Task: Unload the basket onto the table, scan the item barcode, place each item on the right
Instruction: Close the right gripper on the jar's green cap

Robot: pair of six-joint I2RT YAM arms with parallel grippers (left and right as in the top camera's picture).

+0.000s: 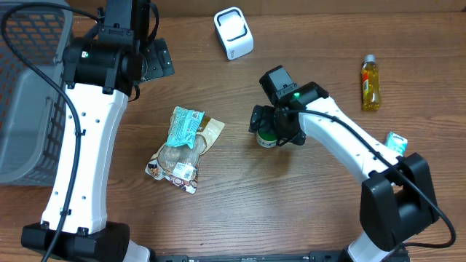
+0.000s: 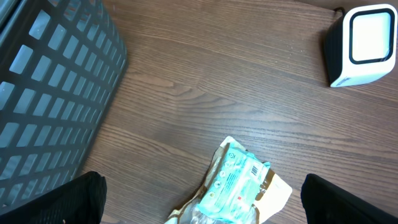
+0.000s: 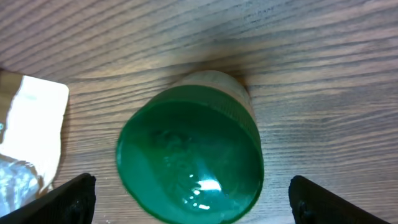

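A small jar with a green lid stands upright on the wooden table, right of centre. My right gripper hovers straight over it, open, one finger on each side of the lid and not touching it. The white barcode scanner stands at the table's far edge, also seen in the left wrist view. My left gripper is open and holds nothing, high above a teal packet lying on a brown snack bag.
The snack bag lies flat left of the jar, its corner showing in the right wrist view. A grey mesh basket fills the left edge. A yellow bottle and a small teal box lie at the right.
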